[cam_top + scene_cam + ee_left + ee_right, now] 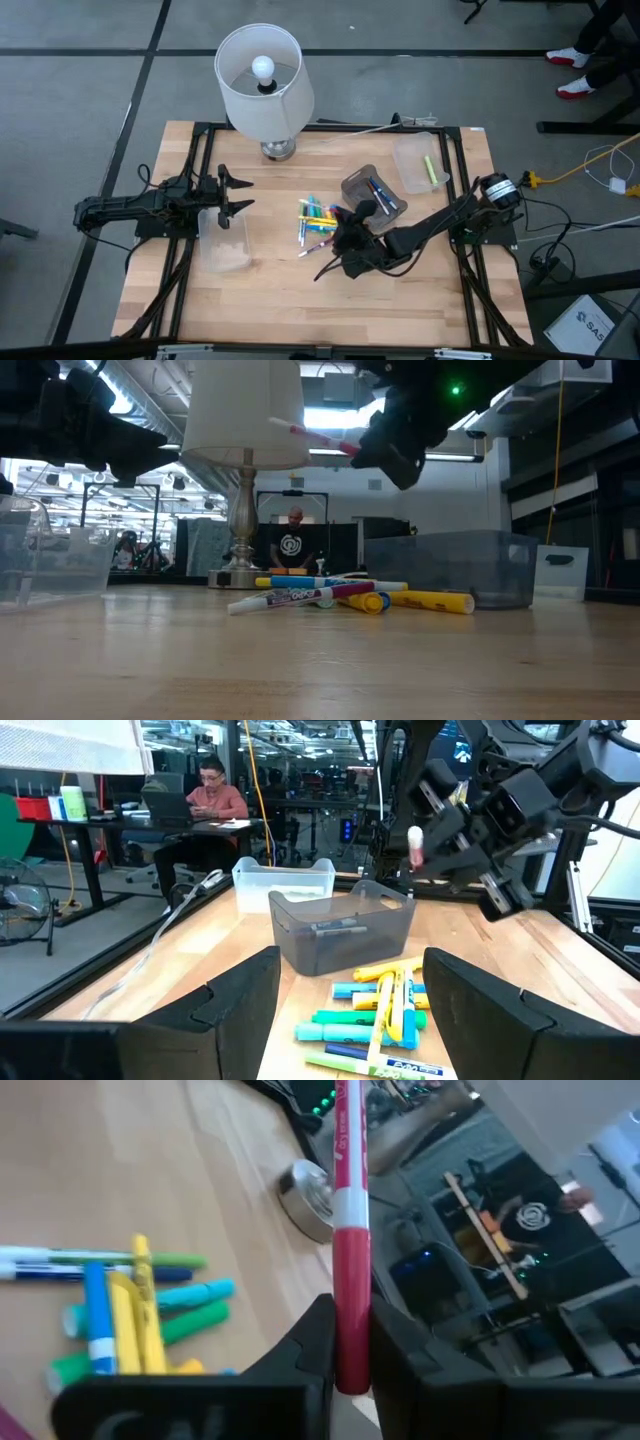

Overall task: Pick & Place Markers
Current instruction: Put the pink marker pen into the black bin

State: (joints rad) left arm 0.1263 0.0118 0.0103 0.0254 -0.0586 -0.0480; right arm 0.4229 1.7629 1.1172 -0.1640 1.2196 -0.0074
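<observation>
Landmark: the lamp [262, 85] stood at the far edge of the tabletop [270, 290], its white shade seen from above with the bulb showing.
Right gripper: the right gripper [348, 1342] was pressed together on a red marker [347, 1210], pinching it near one end so that most of its length stuck out past the fingers; it was raised above the tabletop, nearer than the lamp and to its right in the high view.
Red marker: held in the air, clear of the tabletop; in the low view it showed as a thin red-and-white stick [318, 438] beside the lamp's shade.
Loose markers: a heap of markers [318, 221] in yellow, green, blue and pink lay on the tabletop in front of the lamp, just left of the right gripper.
Grey bin: a grey bin [368, 193] sat in front of the lamp and to its right, with a few markers inside.
Clear bin with marker: a clear bin [420, 165] farther right of the lamp held one yellow-green marker.
Left gripper: the left gripper [237, 194] hung with its fingers spread, holding nothing, left of the lamp and over another clear bin [224, 242].
Background: a seated person [205, 800] was at a desk beyond the tabletop.
</observation>
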